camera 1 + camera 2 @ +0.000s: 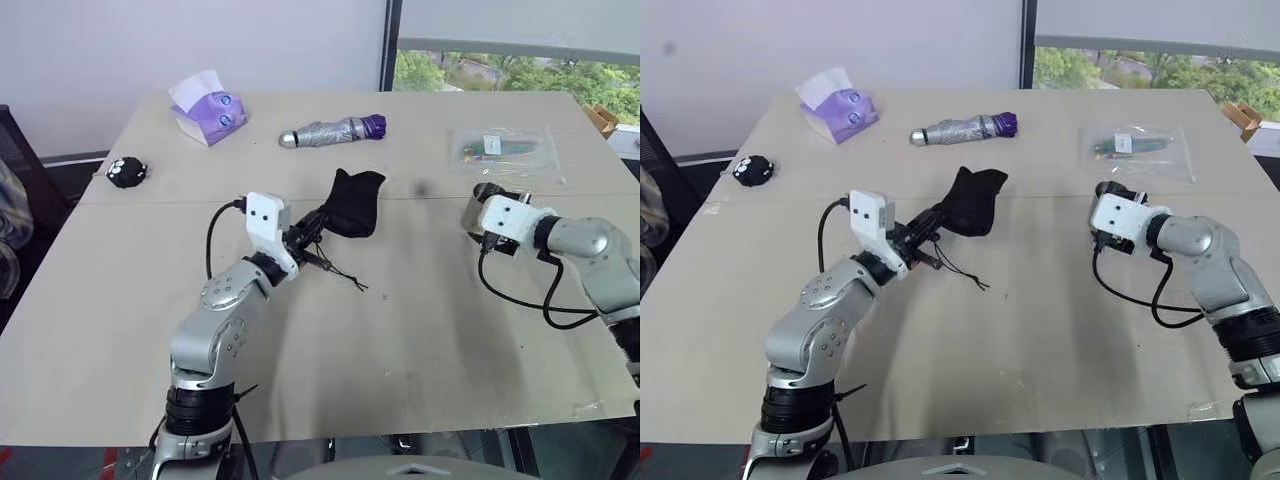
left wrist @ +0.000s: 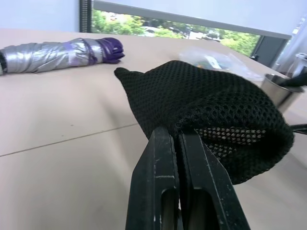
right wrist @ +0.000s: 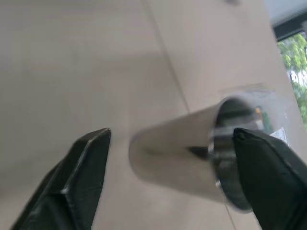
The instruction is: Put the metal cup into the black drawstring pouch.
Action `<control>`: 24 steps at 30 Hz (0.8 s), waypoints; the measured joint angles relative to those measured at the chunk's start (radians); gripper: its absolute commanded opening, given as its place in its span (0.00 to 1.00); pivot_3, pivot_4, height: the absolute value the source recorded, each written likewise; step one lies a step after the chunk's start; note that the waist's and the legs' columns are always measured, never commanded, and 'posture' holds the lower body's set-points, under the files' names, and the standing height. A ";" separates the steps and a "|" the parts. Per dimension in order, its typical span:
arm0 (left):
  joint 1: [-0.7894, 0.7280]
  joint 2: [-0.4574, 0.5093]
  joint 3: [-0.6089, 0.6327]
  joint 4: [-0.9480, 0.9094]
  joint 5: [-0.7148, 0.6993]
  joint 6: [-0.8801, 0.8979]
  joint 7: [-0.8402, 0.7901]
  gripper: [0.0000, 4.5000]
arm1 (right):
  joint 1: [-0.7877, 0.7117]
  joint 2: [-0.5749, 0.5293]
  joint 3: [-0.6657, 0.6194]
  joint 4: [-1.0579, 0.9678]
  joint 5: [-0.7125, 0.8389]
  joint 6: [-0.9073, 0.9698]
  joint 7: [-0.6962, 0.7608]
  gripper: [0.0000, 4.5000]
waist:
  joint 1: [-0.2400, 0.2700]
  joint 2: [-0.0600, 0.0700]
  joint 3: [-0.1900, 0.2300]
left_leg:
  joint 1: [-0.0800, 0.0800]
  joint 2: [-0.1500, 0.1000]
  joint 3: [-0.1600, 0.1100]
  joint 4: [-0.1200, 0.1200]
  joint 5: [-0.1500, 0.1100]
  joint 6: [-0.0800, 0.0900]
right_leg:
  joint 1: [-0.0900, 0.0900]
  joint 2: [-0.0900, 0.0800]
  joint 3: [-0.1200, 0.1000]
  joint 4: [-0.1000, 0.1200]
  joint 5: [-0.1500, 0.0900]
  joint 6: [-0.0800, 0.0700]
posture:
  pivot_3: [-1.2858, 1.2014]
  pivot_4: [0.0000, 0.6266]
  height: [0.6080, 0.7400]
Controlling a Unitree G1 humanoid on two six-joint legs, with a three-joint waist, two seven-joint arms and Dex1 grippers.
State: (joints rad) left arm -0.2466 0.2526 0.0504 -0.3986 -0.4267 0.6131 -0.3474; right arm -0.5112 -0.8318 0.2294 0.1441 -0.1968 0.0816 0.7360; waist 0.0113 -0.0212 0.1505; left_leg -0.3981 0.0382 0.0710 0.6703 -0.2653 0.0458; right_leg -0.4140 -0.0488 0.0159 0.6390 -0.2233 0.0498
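Note:
My left gripper (image 1: pixel 316 236) is shut on the edge of the black drawstring pouch (image 1: pixel 355 205), lifting it off the table with its mesh body bulging past the fingers (image 2: pixel 165 182). Thin cords (image 1: pixel 342 272) trail from it onto the tabletop. The metal cup (image 3: pixel 182 160), shiny and cylindrical, stands at the right side of the table (image 1: pixel 476 207). My right gripper (image 3: pixel 171 136) straddles it with the jaws apart: one finger (image 3: pixel 268 177) sits at the rim, while the other finger (image 3: pixel 81 177) stands clear of the cup's wall.
Along the far side of the table (image 1: pixel 420 330) lie a silver folded umbrella with a purple end (image 1: pixel 330 131), a purple tissue pack (image 1: pixel 208 112) and a clear plastic bag (image 1: pixel 502 150). A small black round object (image 1: pixel 127 172) sits at the left edge.

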 measured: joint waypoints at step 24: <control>-0.208 -0.117 -0.028 0.118 -0.045 0.210 0.116 0.00 | 0.147 0.220 -0.174 -0.821 0.704 0.886 0.065 0.01 | 0.002 -0.001 0.001 | -0.002 -0.001 -0.005 0.002 0.000 0.000 | 0.001 -0.002 -0.003 0.002 0.000 0.000 | 0.52 0.24 1.00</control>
State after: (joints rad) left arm -0.4548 0.1361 0.0226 -0.2805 -0.4718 0.8235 -0.2316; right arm -0.3643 -0.6121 0.0552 -0.6770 0.5076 0.9677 0.8009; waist 0.0128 -0.0223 0.1512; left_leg -0.3997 0.0372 0.0656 0.6721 -0.2653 0.0458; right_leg -0.4131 -0.0507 0.0125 0.6405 -0.2231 0.0498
